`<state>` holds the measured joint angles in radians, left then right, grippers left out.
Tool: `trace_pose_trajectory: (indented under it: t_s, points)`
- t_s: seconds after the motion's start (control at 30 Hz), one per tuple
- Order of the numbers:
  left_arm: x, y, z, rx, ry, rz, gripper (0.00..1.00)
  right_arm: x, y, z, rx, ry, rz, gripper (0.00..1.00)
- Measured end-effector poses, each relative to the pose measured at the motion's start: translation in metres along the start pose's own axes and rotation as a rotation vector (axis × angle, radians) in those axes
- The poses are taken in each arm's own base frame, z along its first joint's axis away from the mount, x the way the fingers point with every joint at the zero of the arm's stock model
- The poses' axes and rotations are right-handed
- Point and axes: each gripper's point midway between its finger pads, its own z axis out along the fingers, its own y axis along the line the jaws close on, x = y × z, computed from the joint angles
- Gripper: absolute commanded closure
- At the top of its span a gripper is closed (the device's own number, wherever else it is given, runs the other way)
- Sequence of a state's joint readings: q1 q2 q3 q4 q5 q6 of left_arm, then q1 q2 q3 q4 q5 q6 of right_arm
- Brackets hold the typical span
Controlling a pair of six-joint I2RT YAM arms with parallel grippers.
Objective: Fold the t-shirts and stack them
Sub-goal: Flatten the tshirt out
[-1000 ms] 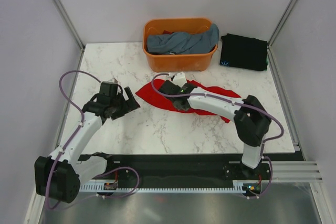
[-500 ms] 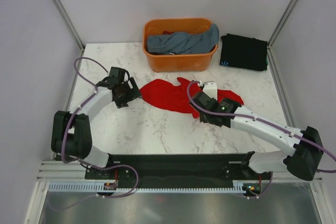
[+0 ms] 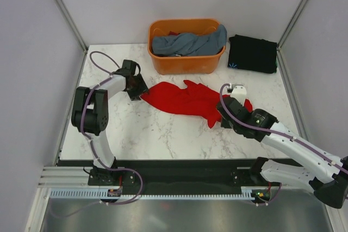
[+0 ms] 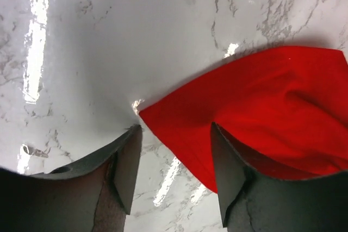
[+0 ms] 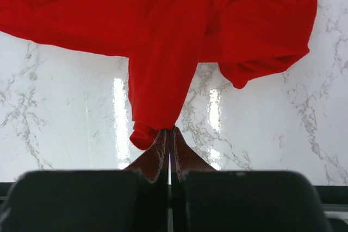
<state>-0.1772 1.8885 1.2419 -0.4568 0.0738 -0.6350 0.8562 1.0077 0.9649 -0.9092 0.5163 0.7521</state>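
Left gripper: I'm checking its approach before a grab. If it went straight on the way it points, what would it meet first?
The corner of the red t-shirt, lying just ahead of the open left gripper. Beneath that is the marble table, though depth is unclear.

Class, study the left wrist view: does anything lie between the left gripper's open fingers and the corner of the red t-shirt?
Nothing visible does. The left gripper is open, and the corner of the red t-shirt lies on the marble table right at the gap between its fingers, with only bare tabletop around it.
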Motion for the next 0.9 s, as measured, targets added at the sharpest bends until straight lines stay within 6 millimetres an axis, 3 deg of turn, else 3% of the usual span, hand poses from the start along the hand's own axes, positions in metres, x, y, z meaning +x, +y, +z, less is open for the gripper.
trace_pose_trajectory:
  t_s: [0.1, 0.13, 0.33, 0.4, 0.47, 0.53, 0.6, 0.73, 0.77, 0.9]
  points:
    - [-0.004, -0.004, 0.007, 0.008, 0.005, -0.009, 0.75, 0.002, -0.009, 0.003, 0.027, 0.009, -0.002, 1.00]
    - [-0.005, -0.004, 0.010, 0.009, 0.005, -0.015, 0.94, 0.002, -0.012, 0.004, 0.034, 0.011, -0.003, 1.00]
    - [-0.004, -0.008, 0.011, 0.026, 0.017, -0.019, 0.98, 0.000, -0.021, 0.006, 0.056, 0.016, -0.003, 1.00]
    - [-0.004, -0.009, 0.002, 0.027, 0.017, -0.019, 0.98, -0.002, -0.024, 0.003, 0.063, 0.020, -0.004, 1.00]
    - [-0.007, -0.013, -0.022, 0.038, 0.001, -0.017, 0.98, -0.012, -0.026, -0.004, 0.064, 0.009, 0.002, 1.00]
    - [-0.017, -0.023, -0.059, 0.074, -0.053, -0.011, 0.98, -0.034, -0.025, -0.020, 0.052, -0.029, 0.018, 1.00]
    - [-0.035, -0.041, -0.120, 0.145, -0.160, 0.001, 0.98, -0.066, -0.022, -0.043, 0.029, -0.101, 0.044, 1.00]
    - [-0.069, -0.077, -0.263, 0.335, -0.436, 0.028, 0.98, -0.142, -0.022, -0.114, -0.061, -0.317, 0.119, 1.00]
    - [-0.071, -0.082, -0.312, 0.396, -0.522, 0.035, 0.98, -0.155, -0.025, -0.132, -0.083, -0.367, 0.135, 1.00]
    - [-0.055, -0.079, -0.455, 0.559, -0.771, 0.051, 0.98, -0.194, -0.048, -0.209, -0.184, -0.571, 0.177, 1.00]
